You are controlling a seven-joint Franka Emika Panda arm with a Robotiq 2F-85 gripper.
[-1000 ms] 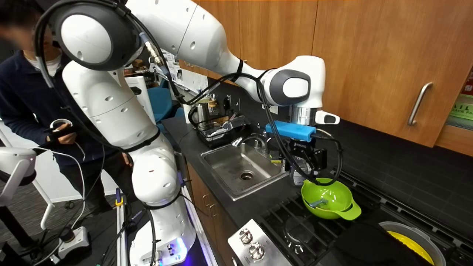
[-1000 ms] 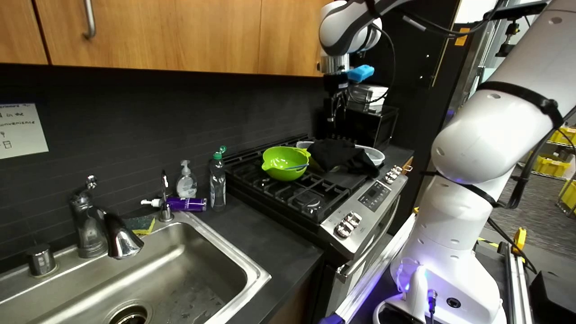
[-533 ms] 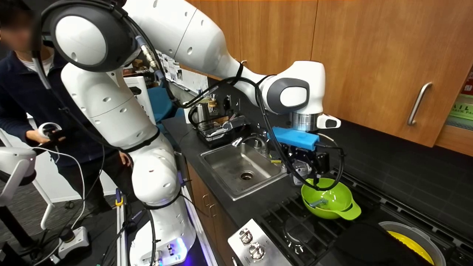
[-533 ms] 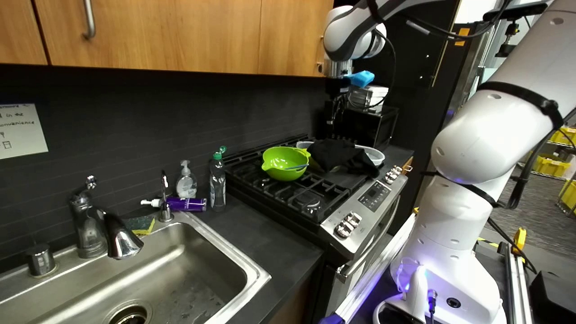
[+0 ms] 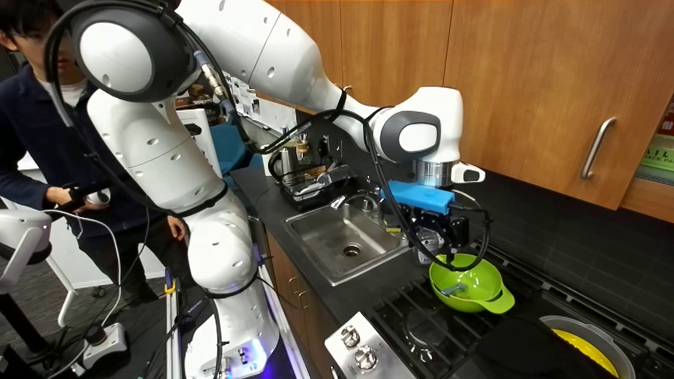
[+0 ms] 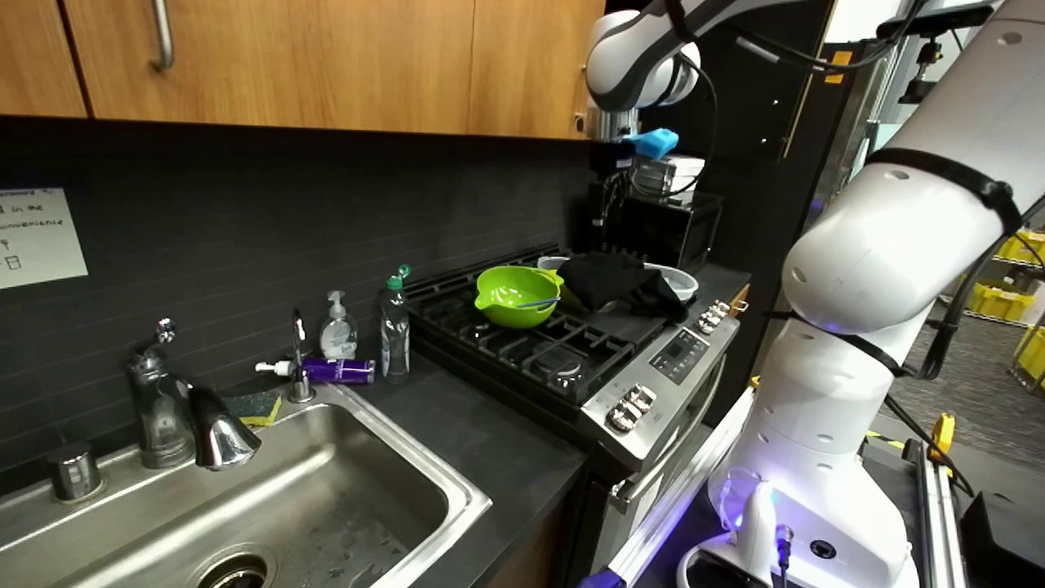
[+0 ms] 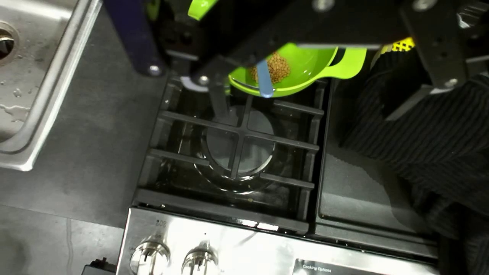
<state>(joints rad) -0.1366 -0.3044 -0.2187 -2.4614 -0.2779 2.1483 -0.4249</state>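
My gripper (image 7: 307,112) is open and holds nothing. Its two fingers stand wide apart in the wrist view, the left one above a burner grate and the right one above a black cloth. In both exterior views the gripper (image 5: 446,245) (image 6: 602,214) hangs above the stove. Nearest below is a green bowl (image 7: 305,72) with a flat handle. It also shows in both exterior views (image 5: 484,276) (image 6: 514,314). Small brown grains (image 7: 279,69) lie in it, and a utensil with a blue handle (image 7: 264,80) leans over its rim. The gripper's linkage hides part of the bowl.
The black cloth (image 6: 616,282) is draped over containers on the stove. A grey pot (image 5: 618,345) with yellow inside is beside it. The sink (image 5: 316,231), a clear bottle (image 6: 395,331) and a purple bottle (image 6: 339,371) are nearby. Wooden cabinets (image 5: 526,95) hang above. A person (image 5: 52,137) stands behind the arm.
The wrist and gripper have come down a little since a second ago, and stand still over the last half second. The bowl has not moved. The person's hand and controller have shifted.
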